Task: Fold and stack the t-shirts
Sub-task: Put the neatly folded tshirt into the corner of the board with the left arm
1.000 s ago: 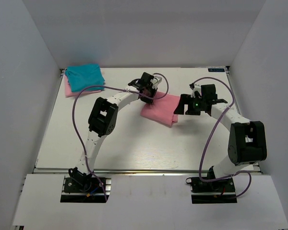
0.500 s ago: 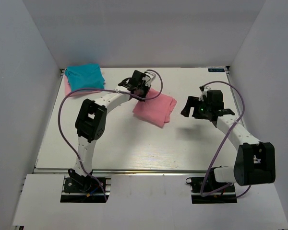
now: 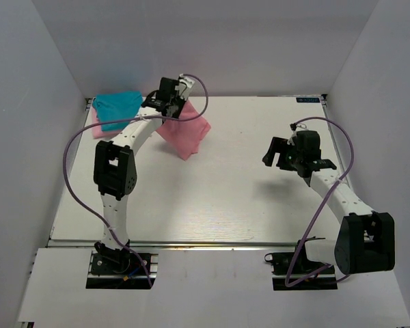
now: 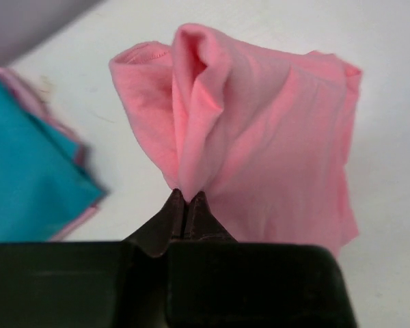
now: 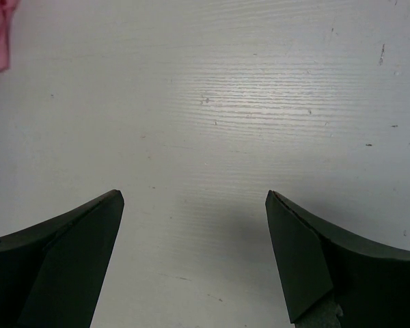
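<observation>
1. Gripping the salmon shirt (image 4: 260,130) with the left end effector (image 4: 188,199), fingertips pressed together on a bunched ridge of cloth at the bottom centre of the left wrist view.
2. Spreading across the middle and right of that view in a folded pad, with one thick fold rising from the pinch toward the top of the frame.
3. Holding this shirt at the upper left of the top view, the cloth sloping down and to the right from the end effector. Cannot tell whether its lower corner is touching the desk (image 3: 225,198).
4. Lying in the upper left corner of the desk, just left of the held shirt: the teal shirt (image 3: 117,108), folded, resting on the pale pink shirt (image 3: 96,128).
5. Peeping out along the lower left edge of the teal shirt, only a narrow strip of the pale pink one.
6. Appearing at the left edge of the left wrist view, the teal shirt sitting near the salmon one but apart, with a band of bare desk between them.
7. Hovering at the right of the top view, well apart from all three shirts, the right end effector (image 5: 195,198), fingers spread wide with only desk showing between them.
8. Showing at the upper left corner of the right wrist view, a small sliver of salmon cloth.
</observation>
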You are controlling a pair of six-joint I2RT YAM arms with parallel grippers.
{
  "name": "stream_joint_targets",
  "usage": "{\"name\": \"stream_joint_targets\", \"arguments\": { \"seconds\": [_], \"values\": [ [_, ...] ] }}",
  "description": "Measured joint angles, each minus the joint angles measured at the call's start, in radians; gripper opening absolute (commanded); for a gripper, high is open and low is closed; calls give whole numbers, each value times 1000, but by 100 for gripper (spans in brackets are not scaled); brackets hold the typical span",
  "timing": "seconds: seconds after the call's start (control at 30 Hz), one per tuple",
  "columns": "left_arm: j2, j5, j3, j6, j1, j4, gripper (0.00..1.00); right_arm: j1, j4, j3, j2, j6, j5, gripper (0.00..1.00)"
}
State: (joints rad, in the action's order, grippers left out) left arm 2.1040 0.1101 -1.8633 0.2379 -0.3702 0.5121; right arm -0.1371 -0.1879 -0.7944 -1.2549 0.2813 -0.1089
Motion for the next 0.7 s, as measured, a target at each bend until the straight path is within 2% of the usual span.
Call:
{"name": "stream_joint_targets", "arguments": {
  "seconds": [0.23, 0.5, 0.7],
  "values": [
    [16, 48, -128, 121, 98, -25, 0, 0, 4, -2, -43, -1, 15, 90],
    [149, 95, -323, 187, 190, -55, 0, 0, 0, -35, -93, 0, 29, 90],
    [185, 137, -339, 190, 246, -77, 0, 0, 0, -51, -100, 0, 31, 90]
  ]
}}
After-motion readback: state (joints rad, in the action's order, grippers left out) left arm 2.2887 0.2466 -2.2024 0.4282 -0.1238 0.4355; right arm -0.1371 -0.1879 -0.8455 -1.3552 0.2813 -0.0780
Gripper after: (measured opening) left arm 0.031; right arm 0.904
